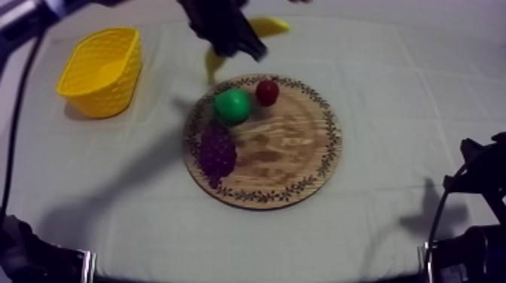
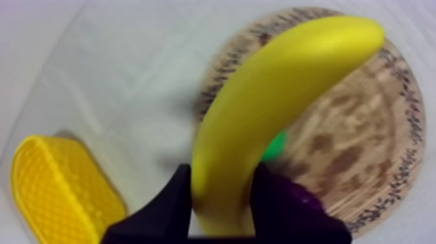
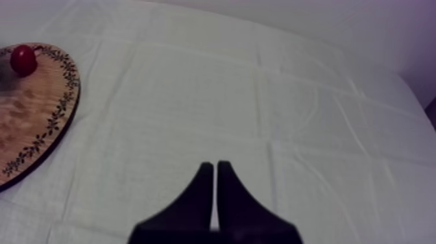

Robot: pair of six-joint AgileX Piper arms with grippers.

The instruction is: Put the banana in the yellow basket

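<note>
Slantwise, banana in left gripper

Counted one banana, one pear, one bunch of grapes, one small red fruit, one board, one basket.

1. The board lay in the middle of the bench.
2. The basket stood at the far left of the bench, well apart from the board.
3. The pear sat on the board's far left part, with the small fruit just to its right, near the far rim.
4. The grapes lay in front of the pear, at the board's left edge.
5. The banana was off the board, behind its far left rim, clamped in the left gripper.
6. The right gripper was over bare bench to the right of the board.
</note>
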